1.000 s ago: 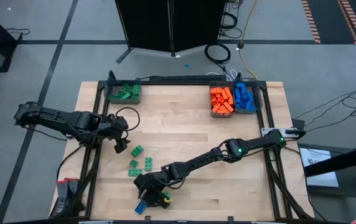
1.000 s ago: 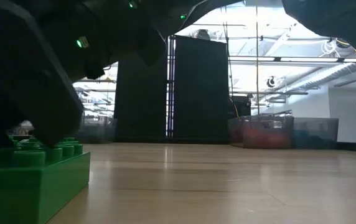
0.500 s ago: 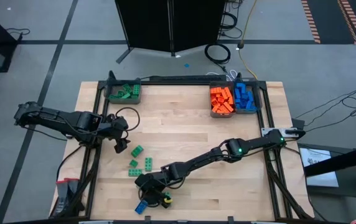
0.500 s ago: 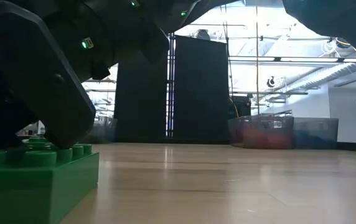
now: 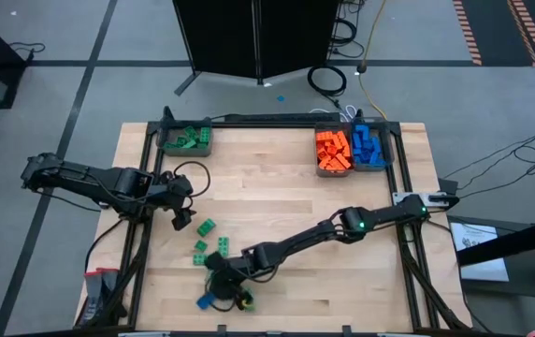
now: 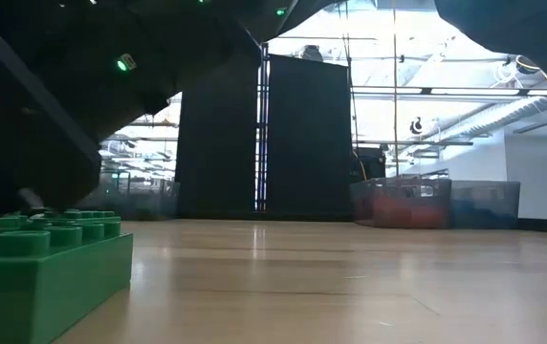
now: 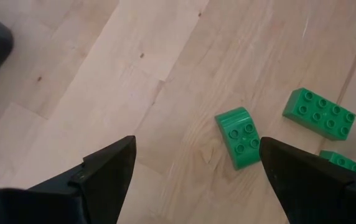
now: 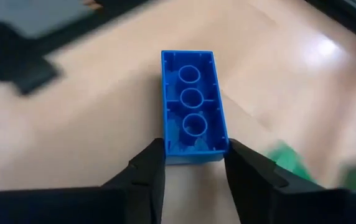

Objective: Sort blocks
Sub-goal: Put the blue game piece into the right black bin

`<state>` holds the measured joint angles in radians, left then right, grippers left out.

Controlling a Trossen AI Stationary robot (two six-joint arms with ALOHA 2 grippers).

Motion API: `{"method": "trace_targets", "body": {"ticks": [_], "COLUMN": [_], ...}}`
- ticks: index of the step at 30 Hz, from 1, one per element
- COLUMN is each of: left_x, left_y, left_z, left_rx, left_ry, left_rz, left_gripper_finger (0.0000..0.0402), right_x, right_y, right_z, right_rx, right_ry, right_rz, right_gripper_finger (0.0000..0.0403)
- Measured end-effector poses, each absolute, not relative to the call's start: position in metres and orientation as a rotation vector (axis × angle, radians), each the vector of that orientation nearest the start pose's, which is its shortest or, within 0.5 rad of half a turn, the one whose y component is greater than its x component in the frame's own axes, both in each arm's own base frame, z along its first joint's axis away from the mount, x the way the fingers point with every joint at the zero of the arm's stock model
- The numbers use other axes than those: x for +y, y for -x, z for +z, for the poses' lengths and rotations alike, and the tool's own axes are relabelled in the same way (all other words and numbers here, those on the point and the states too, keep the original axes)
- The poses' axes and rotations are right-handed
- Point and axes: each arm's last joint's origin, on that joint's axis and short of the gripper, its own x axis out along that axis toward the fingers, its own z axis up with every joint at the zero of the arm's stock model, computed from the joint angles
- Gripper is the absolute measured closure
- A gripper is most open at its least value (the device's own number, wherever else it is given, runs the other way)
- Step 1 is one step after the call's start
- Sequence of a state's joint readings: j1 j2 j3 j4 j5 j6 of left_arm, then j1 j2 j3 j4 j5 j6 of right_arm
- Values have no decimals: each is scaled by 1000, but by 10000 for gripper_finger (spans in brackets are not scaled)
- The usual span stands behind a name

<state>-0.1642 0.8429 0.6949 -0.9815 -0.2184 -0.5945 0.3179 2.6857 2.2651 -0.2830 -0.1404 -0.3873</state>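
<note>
I see the wooden table (image 5: 277, 187) filling the middle of the high view, with my two dark arms reaching in from either side. The right arm stretches from the table's right edge across to the near left part of the top, and its gripper (image 5: 219, 285) sits low there; in the right wrist view its fingers (image 8: 147, 171) are clamped on the end of a blue block (image 8: 191, 102), whose hollow underside with three round tubes faces the camera. In the high view that blue block (image 5: 207, 300) shows just beside the gripper, near the table's front edge. The left arm waits at the left edge of the table, its gripper (image 5: 181, 217) hanging over the wood with its fingers (image 7: 106, 171) spread wide apart and nothing between them. At the far edge I see three grey bins: the left bin (image 5: 187, 140) holds green blocks, and at the right an orange-filled bin (image 5: 333, 152) stands touching a blue-filled bin (image 5: 368, 147). Loose green blocks (image 5: 206, 227) lie on the wood between the two grippers; the left wrist view shows a rounded green block (image 7: 241, 137) near a flat eight-stud green block (image 7: 318, 112), apart from each other. In the low view a large green block (image 6: 44, 277) sits close to the lens on the left.
</note>
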Motion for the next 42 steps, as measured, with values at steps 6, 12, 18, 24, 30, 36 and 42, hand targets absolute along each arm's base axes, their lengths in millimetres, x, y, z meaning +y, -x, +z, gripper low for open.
{"method": "trace_targets", "body": {"ticks": [6, 12, 18, 24, 30, 36, 42], "left_x": [-16, -16, -16, -16, -16, -16, -15], "left_y": [-136, -136, -137, -137, -138, -139, -139], "left_z": [237, 237, 237, 238, 238, 238, 239], "left_rx": [1044, 1042, 1039, 1032, 1012, 1010, 994], "left_ry": [319, 320, 320, 321, 317, 316, 304], "left_rz": [371, 370, 370, 371, 379, 382, 404], "left_gripper_finger": [59, 59, 59, 59, 59, 59, 59], "right_x": [150, 122, 101, 69, 21, -43, -98], "right_y": [-548, -533, -505, -461, -424, -367, -290], "right_z": [137, 176, 203, 238, 282, 328, 338], "right_rx": [731, 861, 1089, 1389, 1535, 1509, 1514], "right_ry": [301, 269, 254, 241, 241, 148, 13], "right_rz": [453, 426, 425, 420, 284, 2, -345], "right_gripper_finger": [270, 285, 278, 280, 279, 279, 279]}}
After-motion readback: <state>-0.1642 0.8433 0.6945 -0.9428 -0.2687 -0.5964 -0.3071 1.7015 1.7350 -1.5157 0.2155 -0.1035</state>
